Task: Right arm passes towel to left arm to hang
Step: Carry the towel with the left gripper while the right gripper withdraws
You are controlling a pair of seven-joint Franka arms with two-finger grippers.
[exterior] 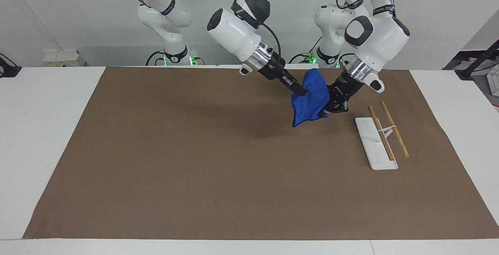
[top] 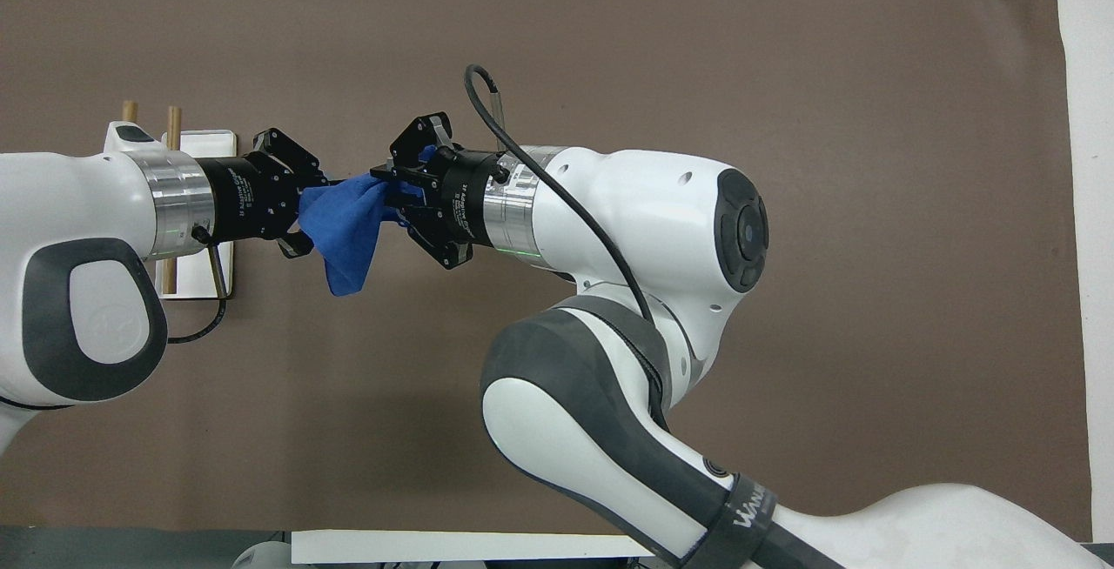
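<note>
The towel is a bright blue cloth, bunched and creased, stretched between the two grippers in the air above the brown mat toward the left arm's end of the surface, with one loose corner drooping below them. Its loop cannot be made out, and the folds hide how much cloth each gripper has. In the facing view the towel covers the tips of the left gripper; from overhead its fingers are drawn in and clenched on the towel's edge. The right gripper pinches the other end, fingers closed on the cloth. The right arm reaches across and slopes down toward the towel, a black cable looping to its wrist; its lower part runs out of the overhead view. The left arm bends down and angles in to meet it. Beside the left gripper, a white stand with two wooden rods rests on the mat; from overhead the left arm covers most of it.
</note>
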